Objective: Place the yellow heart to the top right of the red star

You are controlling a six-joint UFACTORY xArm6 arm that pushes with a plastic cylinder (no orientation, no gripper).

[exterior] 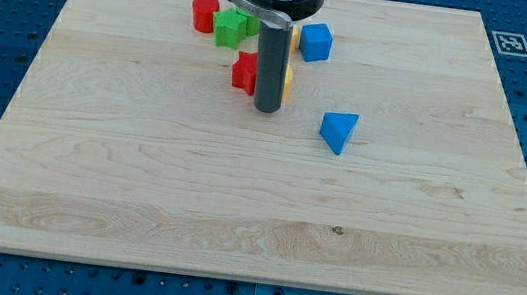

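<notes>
Pushing yellow heart (288,82) up-right of red star (245,71): my tip (266,110), a gripless tool holding nothing, should stay off star.

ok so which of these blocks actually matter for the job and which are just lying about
Part of the job:
- yellow block, mostly hidden behind the rod, shape unclear
- red star, just to the view's left of the rod
- my tip, right beside both

Just lying about:
- red cylinder
- green block
- blue cube
- blue wedge
</notes>
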